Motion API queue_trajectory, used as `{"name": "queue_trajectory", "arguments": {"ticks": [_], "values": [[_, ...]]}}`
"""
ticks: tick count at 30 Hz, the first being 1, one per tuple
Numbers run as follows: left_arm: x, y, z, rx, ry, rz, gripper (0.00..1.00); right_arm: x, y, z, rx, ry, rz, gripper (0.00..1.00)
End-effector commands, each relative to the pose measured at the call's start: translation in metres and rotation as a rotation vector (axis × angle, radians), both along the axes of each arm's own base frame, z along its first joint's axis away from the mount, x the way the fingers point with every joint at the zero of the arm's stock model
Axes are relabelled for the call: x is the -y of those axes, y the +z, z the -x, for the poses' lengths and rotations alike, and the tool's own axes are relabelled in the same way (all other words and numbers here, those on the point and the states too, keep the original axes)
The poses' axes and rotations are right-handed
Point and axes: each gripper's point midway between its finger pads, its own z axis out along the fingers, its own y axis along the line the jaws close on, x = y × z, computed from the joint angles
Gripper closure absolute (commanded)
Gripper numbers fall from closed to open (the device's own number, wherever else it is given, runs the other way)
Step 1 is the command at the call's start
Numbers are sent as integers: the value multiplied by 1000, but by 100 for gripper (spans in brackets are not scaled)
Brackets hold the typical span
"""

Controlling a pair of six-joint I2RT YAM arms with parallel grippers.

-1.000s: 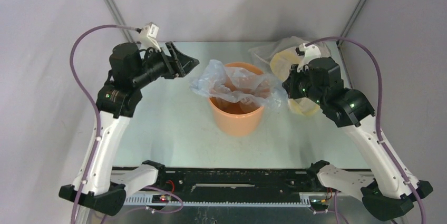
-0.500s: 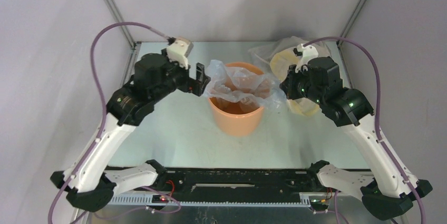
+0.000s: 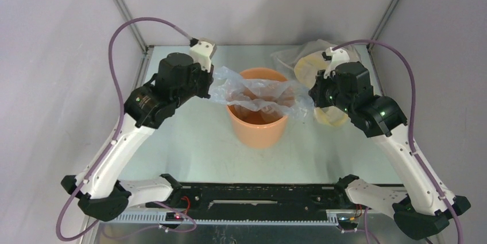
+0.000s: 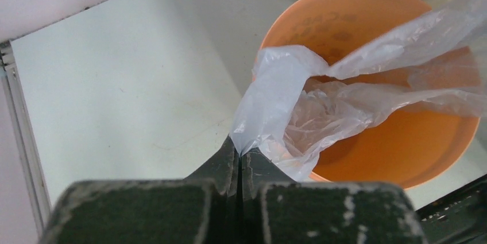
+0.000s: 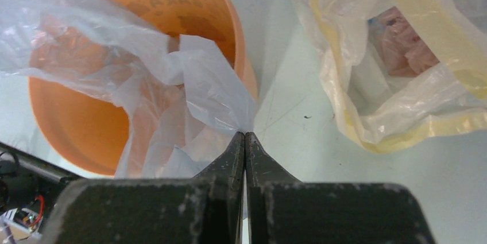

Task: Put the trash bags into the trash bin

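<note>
Pale surface [image 3: 189,135]: left claw [image 4: 239,151] and right claw [image 5: 245,136] each pinch the bag [image 3: 261,92] stretched over the bucket [image 3: 258,135]; lowering and release likely come next.

Pale table [image 3: 184,135] fills centre frame. Plain grey walls [image 3: 258,3] enclose top and both sides. Metal struts [image 3: 120,8] slant up at upper left and upper right. Lighting even.

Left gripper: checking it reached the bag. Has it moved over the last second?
Yes. The left gripper has moved in toward the left rim of the orange bucket and now pinches the bag there.
</note>
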Motion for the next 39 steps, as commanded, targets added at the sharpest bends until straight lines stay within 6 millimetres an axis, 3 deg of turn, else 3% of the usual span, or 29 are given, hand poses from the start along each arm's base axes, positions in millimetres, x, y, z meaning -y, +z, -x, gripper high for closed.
{"name": "queue_trajectory", "arguments": {"ticks": [1, 7, 11, 12, 13, 15, 19, 24, 30, 36, 39], "values": [[-15, 28, 11, 1, 57, 163, 100, 24, 16, -3, 51, -96, 31, 100], [-28, 37, 20, -68, 68, 313, 100, 49, 23, -7, 72, -201, 68, 100], [-29, 28, 19, -109, 75, 323, 100, 62, 22, -12, 75, -264, 102, 100], [-28, 25, 17, -120, 74, 328, 100, 64, 21, -12, 73, -273, 110, 94], [-27, 21, 16, -133, 72, 336, 100, 63, 20, -13, 70, -269, 114, 82], [-21, 18, 15, -151, 50, 360, 100, 55, 24, -10, 66, -218, 95, 48], [-11, 19, 15, -159, 11, 401, 100, 41, 42, 4, 83, -148, 44, 24], [-10, 24, 15, -152, 6, 418, 100, 16, 60, 29, 112, -79, 37, 4], [-9, 30, 19, -146, -2, 434, 100, -8, 63, 44, 104, -62, 61, 0], [-16, 33, 22, -129, 20, 430, 100, 19, 35, 31, 45, -264, 146, 0], [-18, 32, 23, -129, 27, 425, 100, 22, 20, 25, 4, -247, 80, 4]]}}
